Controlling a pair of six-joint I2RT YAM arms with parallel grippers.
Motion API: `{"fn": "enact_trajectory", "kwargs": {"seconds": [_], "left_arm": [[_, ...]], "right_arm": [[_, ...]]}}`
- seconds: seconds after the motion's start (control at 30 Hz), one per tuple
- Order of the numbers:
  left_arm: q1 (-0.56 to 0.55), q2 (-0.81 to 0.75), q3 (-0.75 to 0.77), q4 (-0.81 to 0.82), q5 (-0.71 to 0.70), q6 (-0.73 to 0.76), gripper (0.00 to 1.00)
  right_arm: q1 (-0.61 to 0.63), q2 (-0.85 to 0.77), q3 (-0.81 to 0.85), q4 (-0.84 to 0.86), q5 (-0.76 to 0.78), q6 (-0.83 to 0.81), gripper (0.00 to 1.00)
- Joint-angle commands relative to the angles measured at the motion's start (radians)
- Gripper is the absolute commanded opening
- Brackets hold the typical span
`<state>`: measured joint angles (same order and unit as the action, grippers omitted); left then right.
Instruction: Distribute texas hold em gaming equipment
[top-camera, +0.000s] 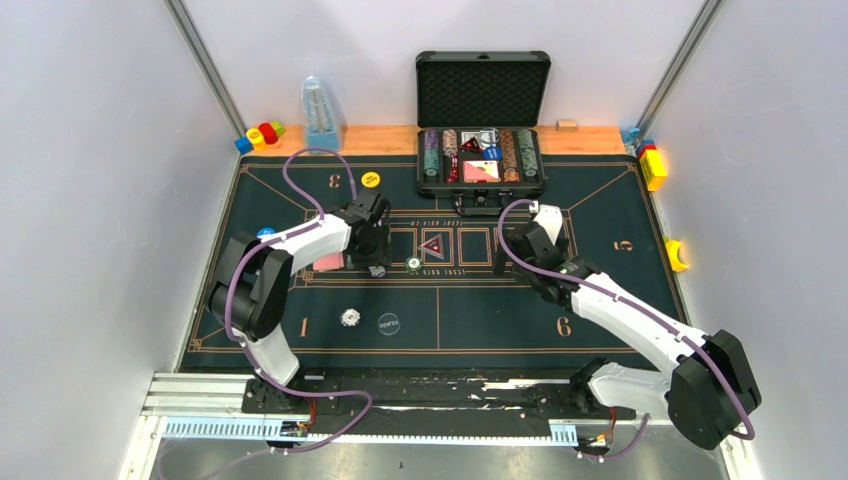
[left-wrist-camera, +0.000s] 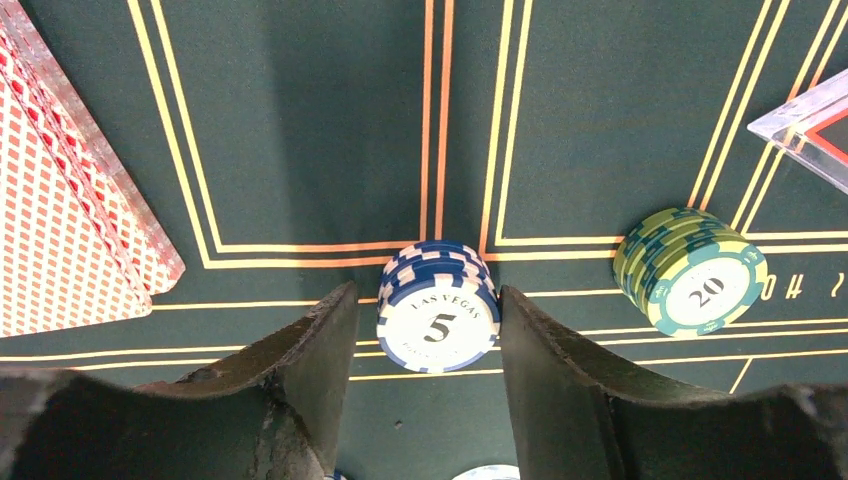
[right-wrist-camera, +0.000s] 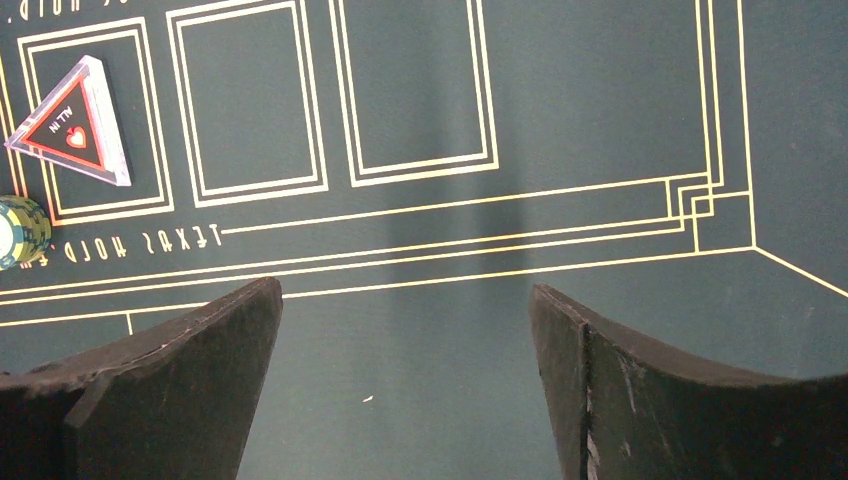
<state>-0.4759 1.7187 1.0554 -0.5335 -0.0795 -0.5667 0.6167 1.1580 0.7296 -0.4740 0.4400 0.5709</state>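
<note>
A stack of blue-and-white "5" poker chips (left-wrist-camera: 438, 305) stands on the green mat between the fingers of my left gripper (left-wrist-camera: 428, 292). The right finger touches the stack, and a thin strip of mat shows at the left finger. Pink-backed playing cards (left-wrist-camera: 60, 220) lie to the left, and a green "20" chip stack (left-wrist-camera: 690, 270) to the right. My right gripper (right-wrist-camera: 405, 300) is open over bare mat, with nothing between its fingers. A clear triangular marker (right-wrist-camera: 72, 125) lies at its far left. In the top view a white chip (top-camera: 349, 317) and a dark dealer disc (top-camera: 389, 323) rest near spot 1.
An open black chip case (top-camera: 480, 160) sits at the mat's far edge. A yellow disc (top-camera: 371, 180) and a blue disc (top-camera: 265, 232) lie on the left side. Toy blocks (top-camera: 260, 133) and a clear blue bottle (top-camera: 320, 112) stand at back left. More blocks (top-camera: 652, 165) sit along the right edge.
</note>
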Motion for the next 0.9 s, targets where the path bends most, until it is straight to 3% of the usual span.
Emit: {"fn": "enact_trajectory", "kwargs": {"seconds": [0.0, 0.4, 0.6, 0.73, 0.87], "left_arm": [[-0.001, 0.001, 0.031, 0.017, 0.011, 0.010, 0.61], [-0.001, 0.021, 0.032, 0.012, 0.049, 0.011, 0.57], [-0.001, 0.015, 0.039, 0.002, 0.040, 0.015, 0.40], [-0.001, -0.008, 0.038, -0.004, 0.047, 0.014, 0.22], [-0.001, -0.040, 0.041, -0.013, 0.048, 0.013, 0.17]], "right_arm": [[-0.002, 0.002, -0.004, 0.018, 0.019, -0.003, 0.96], [-0.002, -0.008, -0.007, 0.017, 0.020, -0.002, 0.96], [-0.002, -0.009, -0.007, 0.017, 0.019, 0.000, 0.96], [-0.002, -0.009, -0.007, 0.017, 0.020, 0.000, 0.96], [-0.002, -0.009, -0.007, 0.018, 0.018, 0.000, 0.96]]}}
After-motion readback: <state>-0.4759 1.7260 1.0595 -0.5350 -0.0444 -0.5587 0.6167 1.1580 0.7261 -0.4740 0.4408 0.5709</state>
